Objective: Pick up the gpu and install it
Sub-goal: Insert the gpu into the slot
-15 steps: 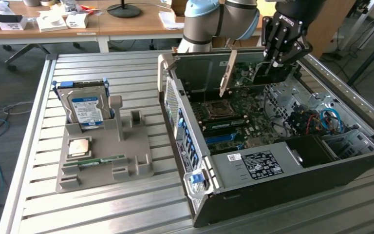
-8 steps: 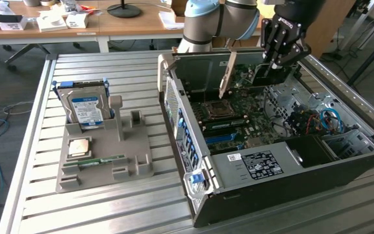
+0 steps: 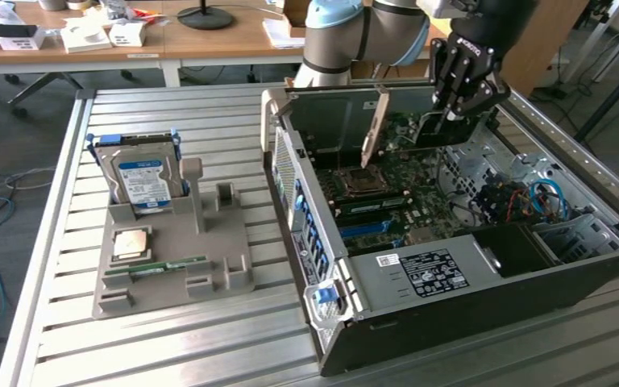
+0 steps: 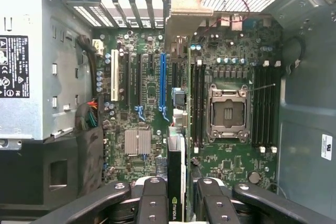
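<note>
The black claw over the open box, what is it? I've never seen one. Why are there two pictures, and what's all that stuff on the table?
The claw is the gripper at the end of a robot arm. One picture comes from a camera standing off to the side. The other comes from a camera on the arm's wrist, looking into an open computer case. The gripper is pinched shut on the gpu, a thin black card, and holds it upright inside the case. On the metal table sits a grey tray with a hard drive, a square chip and a memory stick.
</note>
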Controlling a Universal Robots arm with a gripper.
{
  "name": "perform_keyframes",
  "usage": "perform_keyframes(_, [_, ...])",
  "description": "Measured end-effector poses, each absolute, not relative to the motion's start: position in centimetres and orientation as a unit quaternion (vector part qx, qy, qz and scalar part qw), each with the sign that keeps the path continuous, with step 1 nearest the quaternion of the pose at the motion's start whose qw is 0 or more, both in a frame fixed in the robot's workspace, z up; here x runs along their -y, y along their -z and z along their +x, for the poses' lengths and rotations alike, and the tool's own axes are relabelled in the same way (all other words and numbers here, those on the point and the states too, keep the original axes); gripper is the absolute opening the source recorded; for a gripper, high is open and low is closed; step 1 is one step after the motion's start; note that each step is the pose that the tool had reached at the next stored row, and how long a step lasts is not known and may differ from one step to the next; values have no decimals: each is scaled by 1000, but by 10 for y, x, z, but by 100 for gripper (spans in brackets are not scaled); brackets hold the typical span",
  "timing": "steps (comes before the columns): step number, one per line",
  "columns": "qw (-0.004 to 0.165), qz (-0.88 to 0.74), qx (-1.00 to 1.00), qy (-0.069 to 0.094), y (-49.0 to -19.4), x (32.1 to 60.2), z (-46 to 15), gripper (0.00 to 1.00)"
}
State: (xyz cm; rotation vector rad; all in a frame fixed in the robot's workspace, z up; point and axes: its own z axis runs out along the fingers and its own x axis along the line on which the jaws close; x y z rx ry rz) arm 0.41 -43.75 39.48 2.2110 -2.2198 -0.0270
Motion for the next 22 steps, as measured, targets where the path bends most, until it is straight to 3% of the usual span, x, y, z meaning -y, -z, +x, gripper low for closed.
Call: perform_keyframes(22, [4, 706, 708, 9, -381, 438, 4, 27])
